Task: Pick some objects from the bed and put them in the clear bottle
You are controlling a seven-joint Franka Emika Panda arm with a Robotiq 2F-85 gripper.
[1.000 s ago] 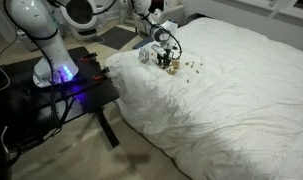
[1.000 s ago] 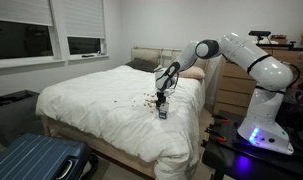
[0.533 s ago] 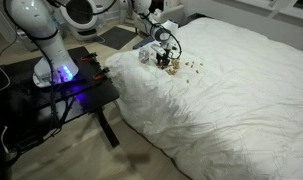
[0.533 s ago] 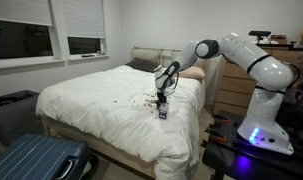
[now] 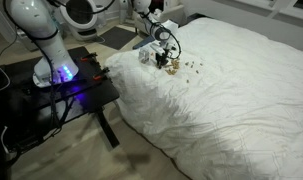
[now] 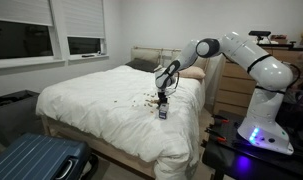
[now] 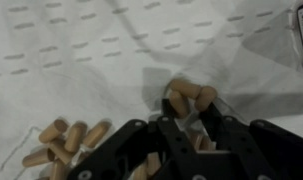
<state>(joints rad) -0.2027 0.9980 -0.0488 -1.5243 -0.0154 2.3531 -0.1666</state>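
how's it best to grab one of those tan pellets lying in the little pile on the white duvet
Pinch a tan cylindrical pellet across its narrow middle, coming straight down. They lie heaped together on the rumpled white duvet, so probably only the tops are free.

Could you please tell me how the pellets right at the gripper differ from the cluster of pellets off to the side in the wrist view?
The front pellets are piled at mixed angles against the gripper; the side cluster lies clear of it, its pellets roughly side by side. The front pellets sit on puckered duvet, the side cluster on flatter fabric. Both are tan, oblong bits.
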